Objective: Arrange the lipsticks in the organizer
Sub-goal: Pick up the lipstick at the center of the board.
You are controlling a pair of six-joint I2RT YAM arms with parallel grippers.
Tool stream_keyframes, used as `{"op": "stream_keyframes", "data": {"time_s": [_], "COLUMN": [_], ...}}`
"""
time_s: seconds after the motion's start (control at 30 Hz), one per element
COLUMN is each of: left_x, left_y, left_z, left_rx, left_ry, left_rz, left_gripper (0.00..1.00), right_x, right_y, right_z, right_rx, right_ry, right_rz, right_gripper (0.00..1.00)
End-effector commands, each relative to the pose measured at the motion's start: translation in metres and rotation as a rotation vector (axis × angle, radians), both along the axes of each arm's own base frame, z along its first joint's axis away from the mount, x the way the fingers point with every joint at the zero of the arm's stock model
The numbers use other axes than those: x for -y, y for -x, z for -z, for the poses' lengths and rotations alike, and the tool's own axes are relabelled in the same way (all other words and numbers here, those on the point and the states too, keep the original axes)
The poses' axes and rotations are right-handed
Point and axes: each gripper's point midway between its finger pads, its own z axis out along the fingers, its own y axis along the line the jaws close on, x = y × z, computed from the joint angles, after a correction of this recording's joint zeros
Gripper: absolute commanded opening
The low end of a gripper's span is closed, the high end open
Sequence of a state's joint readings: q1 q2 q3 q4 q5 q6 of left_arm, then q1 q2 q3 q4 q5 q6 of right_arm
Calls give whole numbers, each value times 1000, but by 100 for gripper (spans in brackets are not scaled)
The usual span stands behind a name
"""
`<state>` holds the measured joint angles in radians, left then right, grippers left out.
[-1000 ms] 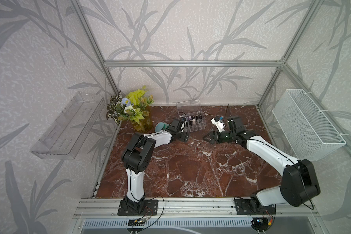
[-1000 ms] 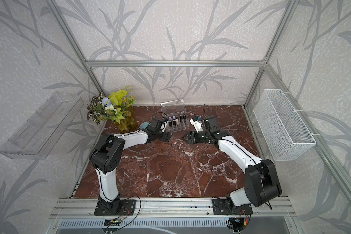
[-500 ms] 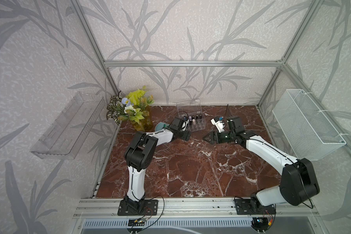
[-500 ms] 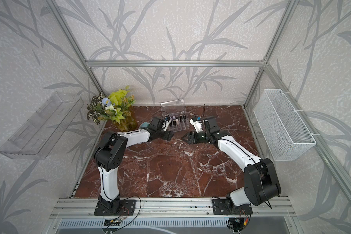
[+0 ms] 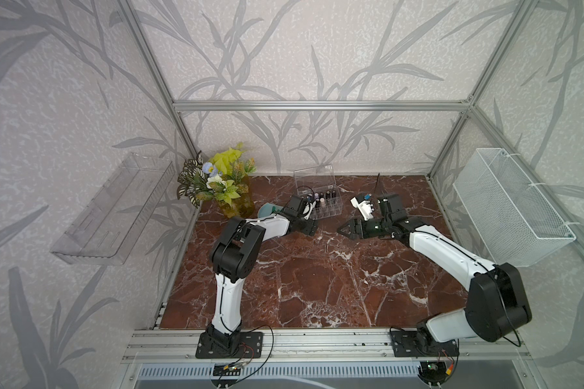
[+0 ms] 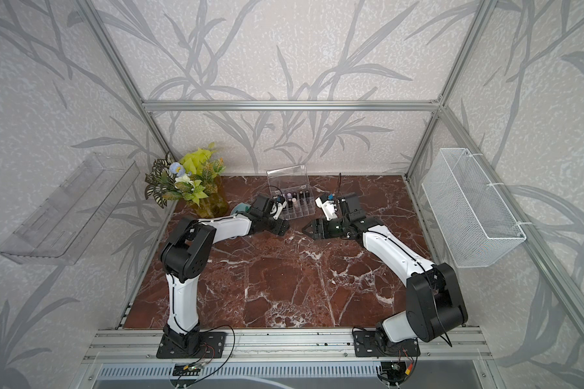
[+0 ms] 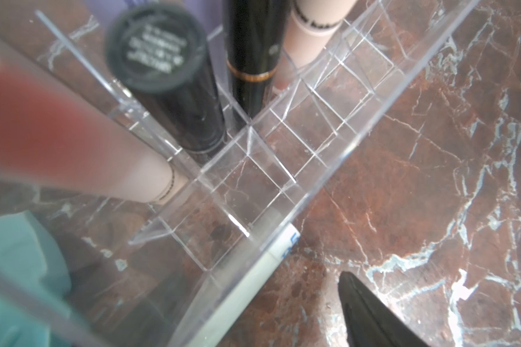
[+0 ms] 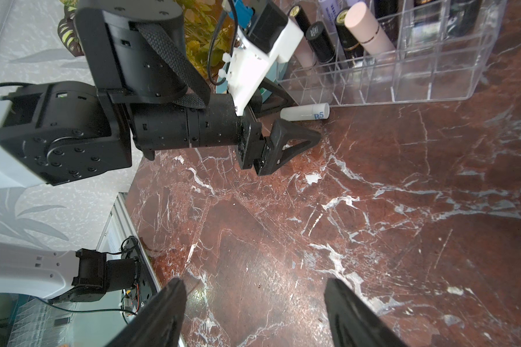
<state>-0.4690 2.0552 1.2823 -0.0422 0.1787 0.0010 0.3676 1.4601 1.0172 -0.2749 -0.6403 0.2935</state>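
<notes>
Shifted slightly toward the organizer (image 5: 331, 212) since a second ago, the left gripper (image 5: 312, 226) reaches its front wall, jaws apart on either side of a white lipstick (image 8: 306, 111) lying on the bench (image 5: 317, 286) against that wall; whether they touch it I cannot tell. Beside it, the right gripper (image 5: 346, 229) hovers, fingers spread wide over bare bench. Behind, black and pale pink lipsticks (image 5: 322, 202) stand upright in the organizer's rear cells, mid far edge, lid (image 5: 314, 176) raised.

White lying tube (image 8: 306, 111) reads, seemingly, "B5".
</notes>
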Motion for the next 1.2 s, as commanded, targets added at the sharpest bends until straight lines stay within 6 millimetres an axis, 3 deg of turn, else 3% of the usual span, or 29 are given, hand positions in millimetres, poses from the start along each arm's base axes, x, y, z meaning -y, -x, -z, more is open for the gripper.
{"op": "stream_keyframes", "data": {"time_s": [0.0,0.4,0.7,1.17], "left_x": [2,7,2,-19], "left_y": [4,19,27,47], "left_z": [2,3,14,34], "left_rx": [-24,-51,-79,-124], "left_ry": [-5,-8,-46,-125], "left_rz": [14,34,16,-30], "left_gripper": [80,61,49,47], "right_x": [-3,-2,-2,-2], "right_y": [3,5,5,6], "right_z": [2,2,2,-1], "right_rx": [-5,-5,-3,-1], "right_ry": [0,-1,1,-6], "right_rz": [-24,-25,-25,-25], "right_gripper": [76,76,76,76]}}
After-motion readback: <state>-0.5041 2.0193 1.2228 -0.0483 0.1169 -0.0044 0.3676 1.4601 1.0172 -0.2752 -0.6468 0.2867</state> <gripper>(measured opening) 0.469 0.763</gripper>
